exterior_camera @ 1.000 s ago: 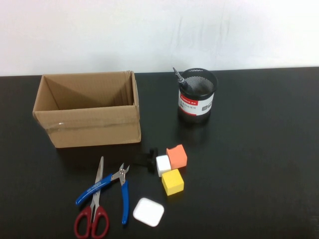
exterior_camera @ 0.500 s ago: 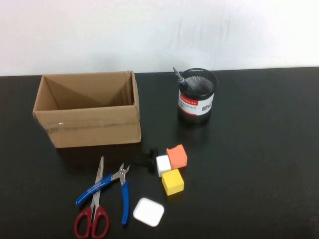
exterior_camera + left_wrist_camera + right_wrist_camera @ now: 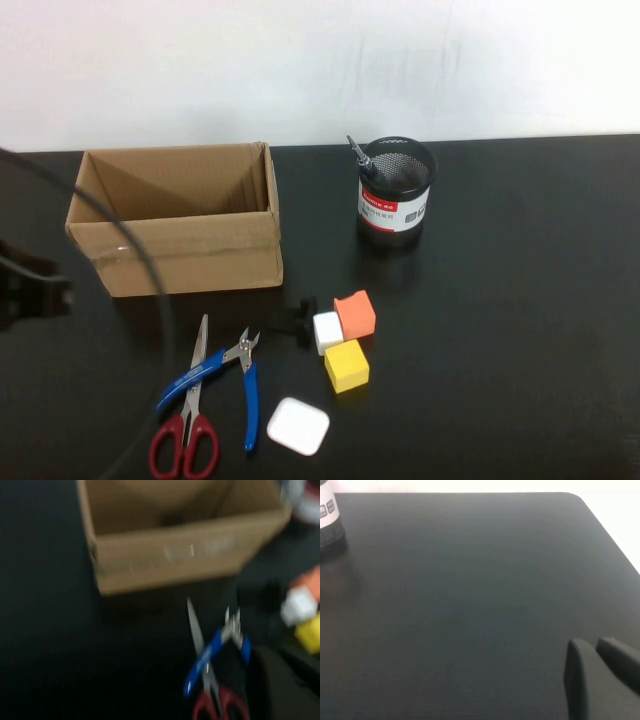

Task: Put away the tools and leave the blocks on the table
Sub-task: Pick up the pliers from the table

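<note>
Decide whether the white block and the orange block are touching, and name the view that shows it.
Touching. In the high view the white block sits flush against the orange block, with no black table showing between them.

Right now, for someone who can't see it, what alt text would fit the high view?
An open cardboard box and a mesh pen cup stand on a black table; in front lie red scissors, blue pliers, and three blocks. The left arm enters at the left edge; its claw shows there, and the right claw is out of view.
</note>
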Tool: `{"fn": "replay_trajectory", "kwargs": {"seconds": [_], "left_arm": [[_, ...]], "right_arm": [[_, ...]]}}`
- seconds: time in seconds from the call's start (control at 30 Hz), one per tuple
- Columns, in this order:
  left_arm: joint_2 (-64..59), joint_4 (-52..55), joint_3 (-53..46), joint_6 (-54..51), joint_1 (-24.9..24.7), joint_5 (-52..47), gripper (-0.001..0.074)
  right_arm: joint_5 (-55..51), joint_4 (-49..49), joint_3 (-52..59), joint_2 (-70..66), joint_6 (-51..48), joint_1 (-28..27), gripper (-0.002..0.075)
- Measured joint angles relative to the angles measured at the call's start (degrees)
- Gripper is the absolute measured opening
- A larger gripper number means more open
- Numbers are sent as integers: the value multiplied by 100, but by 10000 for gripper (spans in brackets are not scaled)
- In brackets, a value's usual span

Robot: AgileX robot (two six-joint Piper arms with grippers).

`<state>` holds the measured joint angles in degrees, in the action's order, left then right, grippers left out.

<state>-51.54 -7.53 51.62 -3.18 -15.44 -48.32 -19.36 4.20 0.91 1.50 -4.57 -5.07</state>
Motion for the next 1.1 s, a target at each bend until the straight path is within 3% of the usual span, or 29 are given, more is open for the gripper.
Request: {"fn": "replay_trajectory", "kwargs": {"seconds": [0.2, 0.4, 0.47, 0.67, 1.1], "left_arm": [[-1310, -735, 490, -1457, 0, -898, 29], [-2432, -976, 645, -1892, -132, -1091, 291], [-2762, -1012, 658, -2071, -311, -1045, 343], [-3554, -746, 672, -2235, -837, -521, 376], [-4567, -414, 676, -2388, -919, 619, 379]], "right_arm": [[0, 0, 0, 0, 0, 0, -6], [0, 0, 0, 0, 0, 0, -6], [0, 0, 0, 0, 0, 0, -6], [0, 0, 0, 0, 0, 0, -6], [0, 0, 0, 0, 0, 0, -6]]}}
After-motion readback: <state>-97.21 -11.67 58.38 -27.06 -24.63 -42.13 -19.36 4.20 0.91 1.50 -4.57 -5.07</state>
